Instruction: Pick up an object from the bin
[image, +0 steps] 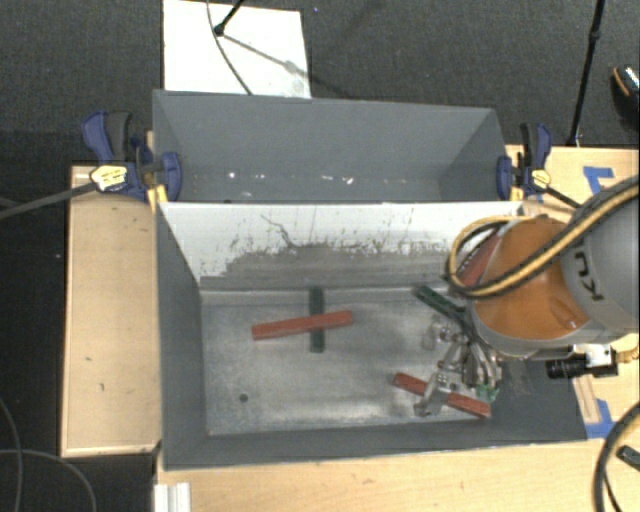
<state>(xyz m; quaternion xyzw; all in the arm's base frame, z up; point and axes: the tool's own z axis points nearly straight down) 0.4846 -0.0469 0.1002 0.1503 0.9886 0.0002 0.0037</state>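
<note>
My gripper (445, 385) is low in the bin's front right part, right over a flat red stick (412, 383). That stick lies slanted on the floor, and its right end (476, 405) shows on the gripper's other side. A dark green stick (437, 299) pokes out from under the arm just behind the gripper. Further left, a second red stick (300, 325) lies across a short green stick (316, 318), forming a cross.
The arm, with its orange cover and cables, hangs over the bin's right side and hides the floor there. The bin's sloped back wall is scuffed. Bare floor lies at the left and along the front.
</note>
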